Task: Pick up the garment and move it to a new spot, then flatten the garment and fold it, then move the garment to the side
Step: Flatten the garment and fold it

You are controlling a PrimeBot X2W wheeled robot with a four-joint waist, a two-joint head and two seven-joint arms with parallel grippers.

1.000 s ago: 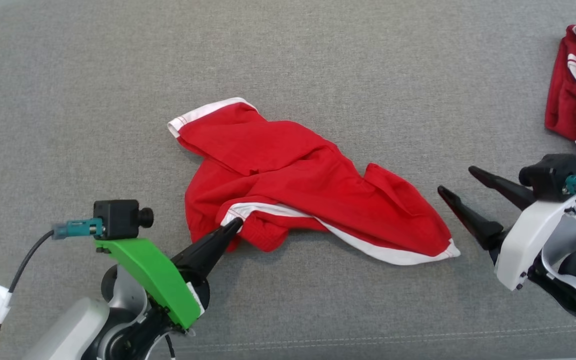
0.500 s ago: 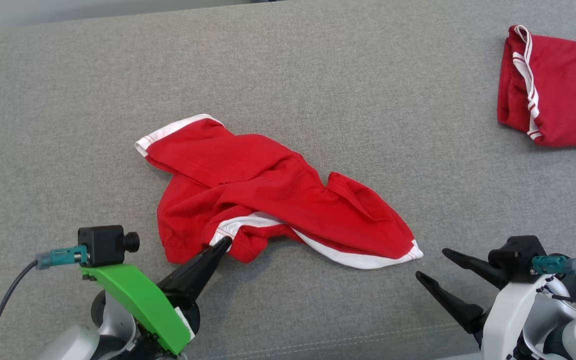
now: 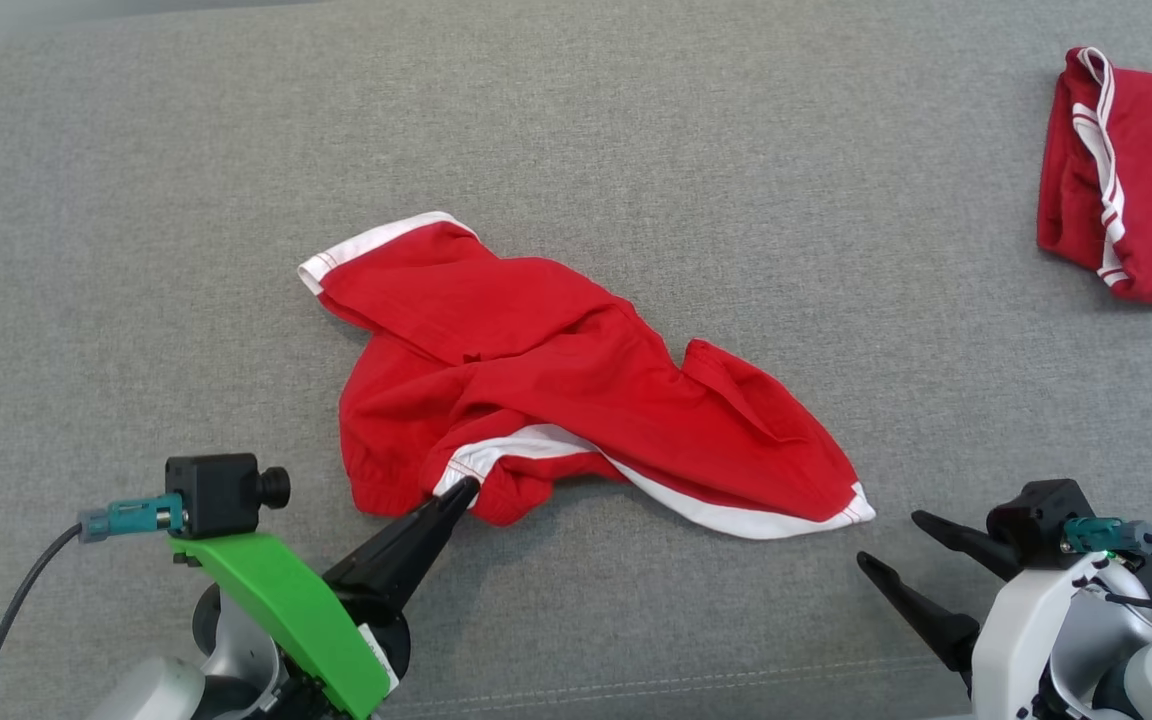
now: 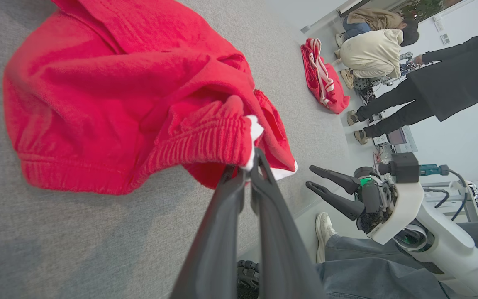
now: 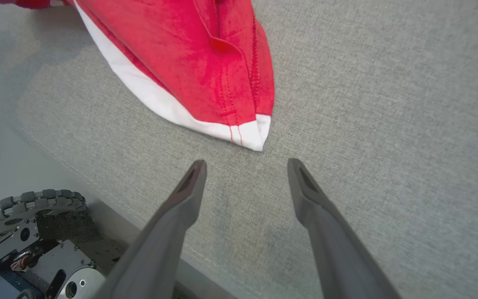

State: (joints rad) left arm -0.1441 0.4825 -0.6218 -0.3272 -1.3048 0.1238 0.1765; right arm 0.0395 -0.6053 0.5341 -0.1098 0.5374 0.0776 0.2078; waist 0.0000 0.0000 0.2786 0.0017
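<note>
The head view has shifted since the earlier pictures, so the whole scene sits differently in it; the red garment [image 3: 576, 400] itself keeps much the same crumpled shape on the grey fabric surface [image 3: 186, 200]. The left hand [image 3: 466, 487] stays closed on the same spot, pinching the near edge where the white trim meets a ribbed red band, as the left wrist view shows close up [image 4: 252, 160]. The right hand [image 3: 888, 537] has changed place against the garment: a second ago its fingertips were level with the cloth, out past its right end; now they sit on the robot's side of the white-tipped corner, near it but not touching. Its fingers are spread wide and hold nothing, with that corner just ahead of the tips in the right wrist view [image 5: 246, 162].

The garment lies in the middle of the surface, its long axis running diagonally from a white-banded cuff at the far left to the pointed corner at the near right. A white strip follows its near edge. A second red garment [image 3: 1146, 190] with white stripes lies well apart at the far right.
</note>
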